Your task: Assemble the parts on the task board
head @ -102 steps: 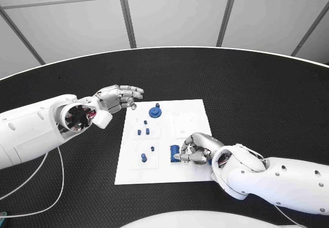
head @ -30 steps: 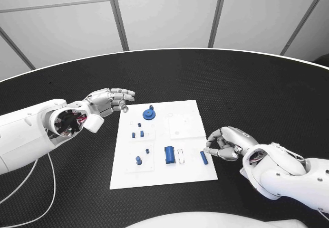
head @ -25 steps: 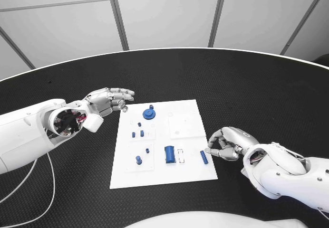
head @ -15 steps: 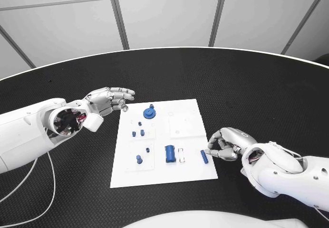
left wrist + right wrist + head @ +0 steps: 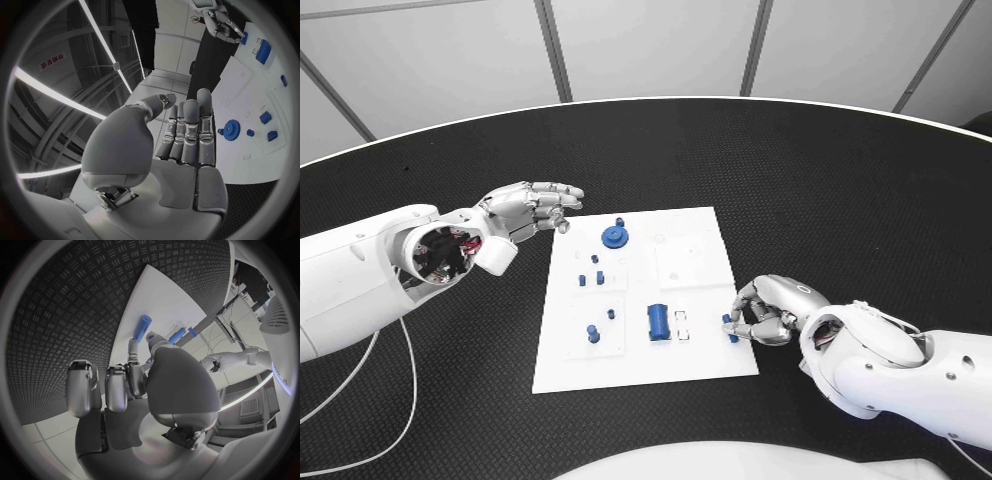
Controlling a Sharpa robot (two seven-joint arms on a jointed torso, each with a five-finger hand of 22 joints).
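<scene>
Currently the fingers (image 5: 750,318) of the right hand (image 5: 769,312) are curled in at the right edge of the task board (image 5: 704,222), in the lower right of the head view, with their tips at a slim blue bar (image 5: 730,329). From the right wrist view, the bar (image 5: 142,328) lies on the white board (image 5: 156,292) just ahead of the fingertips (image 5: 134,347); whether it is pinched or only touched cannot be told.

Further left on the board, near its lower middle, a larger blue block (image 5: 656,322) lies flat, with small white fittings just beside it on its right. Left of the block sit two small blue pieces (image 5: 593,331). Above these, at mid-height, are more small blue pegs (image 5: 593,276). Near the top edge of the board stands a blue gear (image 5: 612,237), with a tiny blue piece just above it.

The left hand (image 5: 531,208) hangs over the black desk (image 5: 848,190) in the upper left of the head view, just off the top left corner of the board and apart from it. Its fingers (image 5: 187,131) are nearly straight and lie close side by side, holding nothing; the left wrist view shows the gear (image 5: 232,129) to the right of the fingers, well clear of them.
</scene>
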